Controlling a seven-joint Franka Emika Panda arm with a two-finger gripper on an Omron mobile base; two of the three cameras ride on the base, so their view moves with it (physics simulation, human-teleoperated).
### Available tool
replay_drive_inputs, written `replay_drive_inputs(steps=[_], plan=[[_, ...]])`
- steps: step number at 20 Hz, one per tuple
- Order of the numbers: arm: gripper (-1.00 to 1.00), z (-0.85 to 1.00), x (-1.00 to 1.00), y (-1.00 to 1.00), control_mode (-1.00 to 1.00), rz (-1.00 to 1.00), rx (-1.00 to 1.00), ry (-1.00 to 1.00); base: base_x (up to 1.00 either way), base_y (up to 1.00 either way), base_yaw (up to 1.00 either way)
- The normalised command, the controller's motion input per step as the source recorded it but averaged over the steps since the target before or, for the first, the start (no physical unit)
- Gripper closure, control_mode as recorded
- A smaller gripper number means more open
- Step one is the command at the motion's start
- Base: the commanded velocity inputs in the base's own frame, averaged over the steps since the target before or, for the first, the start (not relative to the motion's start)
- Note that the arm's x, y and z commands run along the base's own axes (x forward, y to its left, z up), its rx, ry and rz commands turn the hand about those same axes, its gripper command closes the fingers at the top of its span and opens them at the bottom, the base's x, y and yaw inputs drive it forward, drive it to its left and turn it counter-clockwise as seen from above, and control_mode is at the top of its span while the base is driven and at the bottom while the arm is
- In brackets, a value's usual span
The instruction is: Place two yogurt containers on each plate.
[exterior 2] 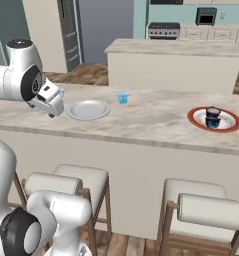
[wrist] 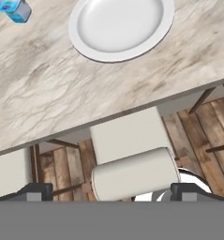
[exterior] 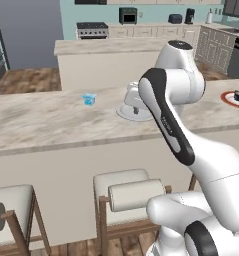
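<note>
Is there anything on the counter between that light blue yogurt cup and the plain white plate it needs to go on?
Nothing visible stands between them. The light blue yogurt cup sits alone on the counter, apart from the plain white plate, with bare marble between them. The plate itself holds nothing. The gripper is at the plate's other side.

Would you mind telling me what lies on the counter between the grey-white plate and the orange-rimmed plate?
In the right base view, one light blue yogurt cup stands between the grey-white plate and the orange-rimmed plate.
</note>
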Motion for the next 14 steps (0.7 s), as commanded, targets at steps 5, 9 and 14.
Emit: replay_drive_inputs(steps=[5,9,14], plan=[[-1.00,0.00,0.00,0.00,1.00,0.00,0.00,0.00,0.97,0.00,0.15],[-1.00,0.00,0.00,0.00,1.00,0.00,0.00,0.00,0.46,0.13,0.08],[-1.00,0.00,0.16,0.06,-1.00,0.02,-0.02,0.04,0.00,0.00,0.00]])
